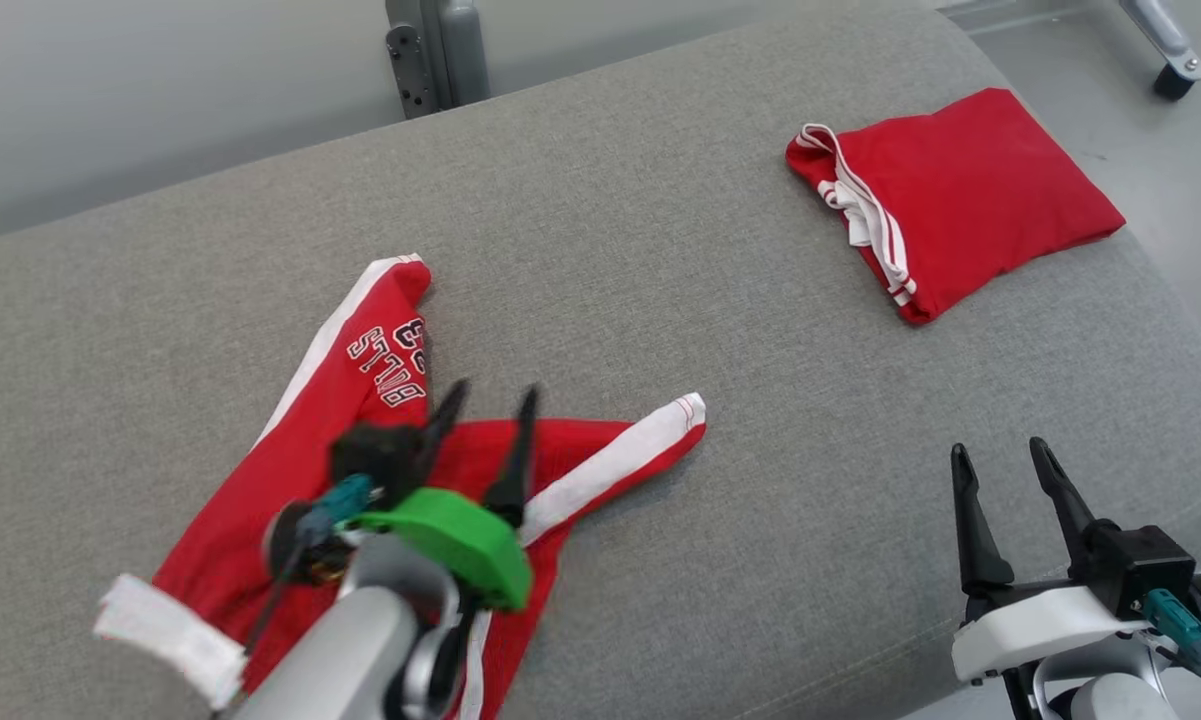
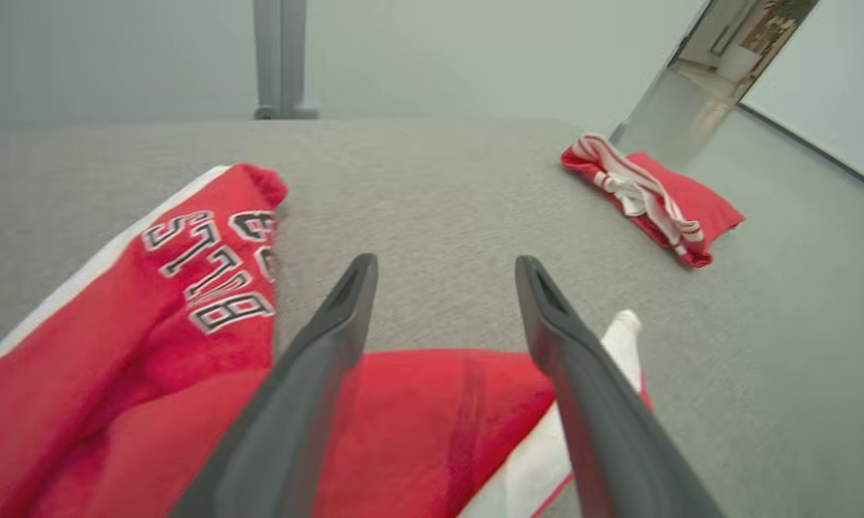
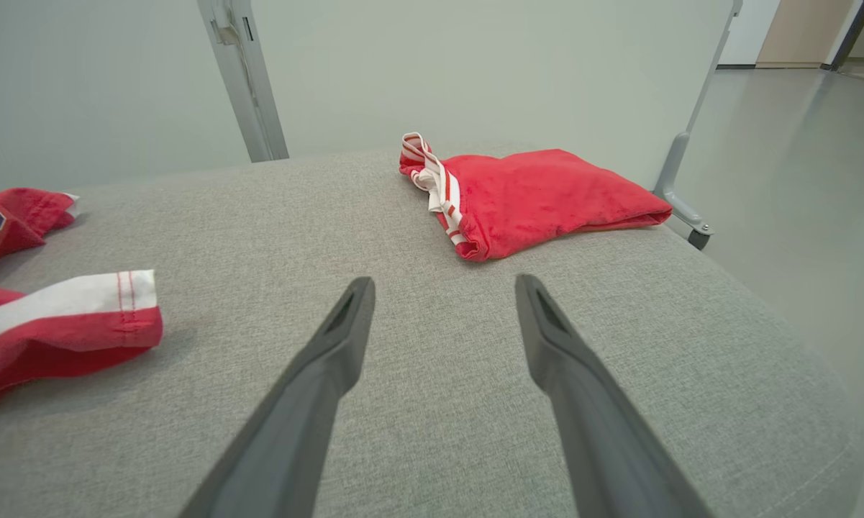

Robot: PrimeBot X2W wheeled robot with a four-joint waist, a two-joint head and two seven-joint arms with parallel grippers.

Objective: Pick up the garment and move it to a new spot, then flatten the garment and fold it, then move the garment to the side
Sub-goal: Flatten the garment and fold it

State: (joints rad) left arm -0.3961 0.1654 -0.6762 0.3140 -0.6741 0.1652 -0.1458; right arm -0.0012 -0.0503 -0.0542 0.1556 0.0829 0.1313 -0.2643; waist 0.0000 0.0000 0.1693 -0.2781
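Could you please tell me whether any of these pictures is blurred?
Head view: the left hand is smeared, while the folded red garment is crisp. Left wrist view: the crumpled red lettered garment looks soft up close. Right wrist view: sharp, even light, no glare.

- We saw the garment [image 1: 230,540] in bright red, with a broad white band along its side and white cuffs stitched in red.
- Its lettering [image 1: 390,365] was dark with a white outline.
- The folded garment [image 1: 980,190] was the same red, with trim striped in white and red.
- The table [image 1: 660,250] was a plain, flecked grey weave.
- The left gripper [image 1: 493,390] had dark grey fingers, a vivid green collar [image 1: 450,540] and a teal plug [image 1: 345,497].
- The right gripper [image 1: 998,450] had black fingers, a white collar [image 1: 1030,625] and a teal connector [image 1: 1175,615].
- The floor [image 1: 1160,150] was pale grey.
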